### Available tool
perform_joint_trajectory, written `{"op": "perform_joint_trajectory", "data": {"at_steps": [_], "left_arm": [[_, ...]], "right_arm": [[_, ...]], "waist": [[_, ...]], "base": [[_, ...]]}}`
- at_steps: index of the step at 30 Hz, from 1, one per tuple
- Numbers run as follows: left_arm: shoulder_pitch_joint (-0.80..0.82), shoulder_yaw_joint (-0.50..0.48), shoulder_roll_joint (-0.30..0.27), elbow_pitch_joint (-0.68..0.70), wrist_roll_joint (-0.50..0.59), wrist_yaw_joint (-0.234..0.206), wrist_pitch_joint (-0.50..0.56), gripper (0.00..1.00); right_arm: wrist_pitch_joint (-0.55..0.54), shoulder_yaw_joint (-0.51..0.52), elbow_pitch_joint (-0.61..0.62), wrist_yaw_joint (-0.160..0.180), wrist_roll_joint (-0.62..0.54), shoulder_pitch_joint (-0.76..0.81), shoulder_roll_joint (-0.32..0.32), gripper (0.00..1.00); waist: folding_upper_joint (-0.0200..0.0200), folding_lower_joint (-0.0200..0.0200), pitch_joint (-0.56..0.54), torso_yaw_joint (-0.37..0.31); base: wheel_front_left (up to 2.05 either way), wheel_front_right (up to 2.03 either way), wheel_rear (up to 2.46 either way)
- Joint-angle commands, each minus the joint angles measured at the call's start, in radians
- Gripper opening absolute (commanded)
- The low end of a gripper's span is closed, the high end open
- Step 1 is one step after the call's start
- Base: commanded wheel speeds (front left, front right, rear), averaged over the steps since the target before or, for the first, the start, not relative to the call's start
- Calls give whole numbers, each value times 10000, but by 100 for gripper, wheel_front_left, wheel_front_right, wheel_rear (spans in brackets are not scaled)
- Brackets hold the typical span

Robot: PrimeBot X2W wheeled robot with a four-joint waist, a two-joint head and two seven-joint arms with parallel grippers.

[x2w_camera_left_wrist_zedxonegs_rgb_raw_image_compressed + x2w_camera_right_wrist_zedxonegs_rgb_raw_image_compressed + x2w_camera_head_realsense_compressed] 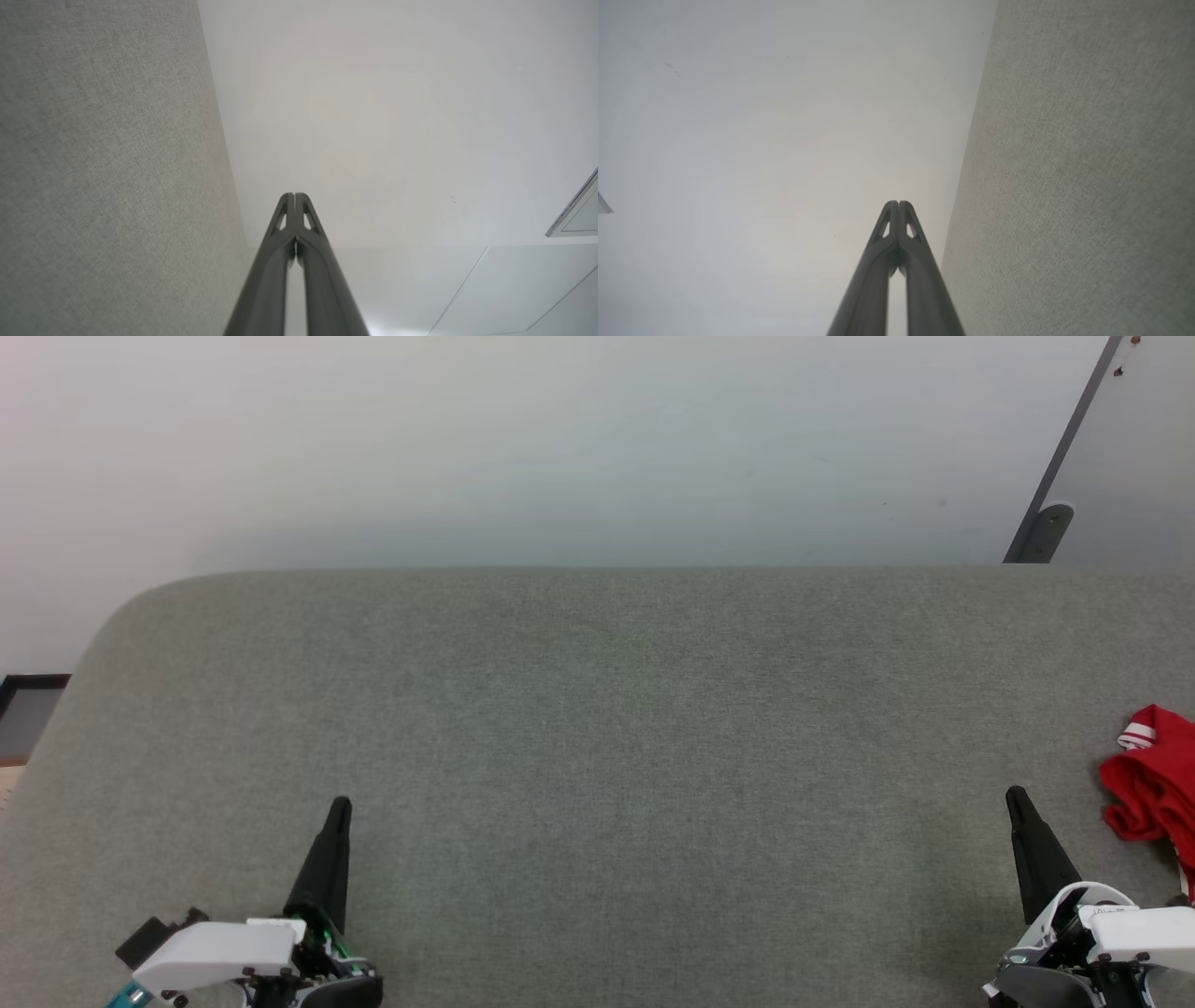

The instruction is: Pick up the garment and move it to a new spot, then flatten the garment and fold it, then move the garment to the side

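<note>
Grey fabric-covered counter (597,709), far left corner rounded, plain pale wall (560,448) behind its far edge.

Garment (1153,789): bright red, bunched in a crumpled heap, not flat and not folded. It lies on the counter far over to the right side, closer to the near edge than the far edge. A bit of red-and-white striped trim shows at its top. It is cut off at the head view's right border, so the full extent is unclear. No lettering readable.

Left gripper (339,809): near the counter's near edge, left side, dark fingers pressed together into one point, holding nothing. In the left wrist view the left gripper (294,196) has its tips meeting with no gap. Counter fabric (93,163) is to one side there and the wall (373,116) is ahead.

Right gripper (1018,800): near the near edge, right side, fingers also pressed together, empty. It sits just beside the garment, on the garment's left, apart and not touching. The right wrist view shows the same, right gripper (899,204) tips closed on each other. Counter (1087,186) is alongside and the wall (761,140) is ahead.

Both grippers point toward the far edge and are well apart from each other. The fingers do not rest on the fabric but are held well above it.

Dark grey slanted bar (1064,457) is on the wall past the far right of the counter, with a small foot plate at its lower end.
</note>
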State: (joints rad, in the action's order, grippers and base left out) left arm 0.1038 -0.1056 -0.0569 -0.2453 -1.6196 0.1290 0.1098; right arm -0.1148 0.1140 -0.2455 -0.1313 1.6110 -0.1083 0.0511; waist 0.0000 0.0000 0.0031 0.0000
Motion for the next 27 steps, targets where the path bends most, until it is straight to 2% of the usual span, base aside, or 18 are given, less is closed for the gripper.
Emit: {"op": "perform_joint_trajectory", "data": {"at_steps": [1, 27], "left_arm": [[101, -28, 18, -9, 11, 31, 0, 0], [104, -57, 38, -9, 40, 32, 29, 0]], "right_arm": [[-23, 3, 1, 10, 35, -27, -35, 0], [-22, 2, 1, 10, 37, -27, -33, 0]], "waist": [[0, 0, 0, 0], [0, 0, 0, 0]], "base": [[0, 0, 0], [0, 0, 0]]}}
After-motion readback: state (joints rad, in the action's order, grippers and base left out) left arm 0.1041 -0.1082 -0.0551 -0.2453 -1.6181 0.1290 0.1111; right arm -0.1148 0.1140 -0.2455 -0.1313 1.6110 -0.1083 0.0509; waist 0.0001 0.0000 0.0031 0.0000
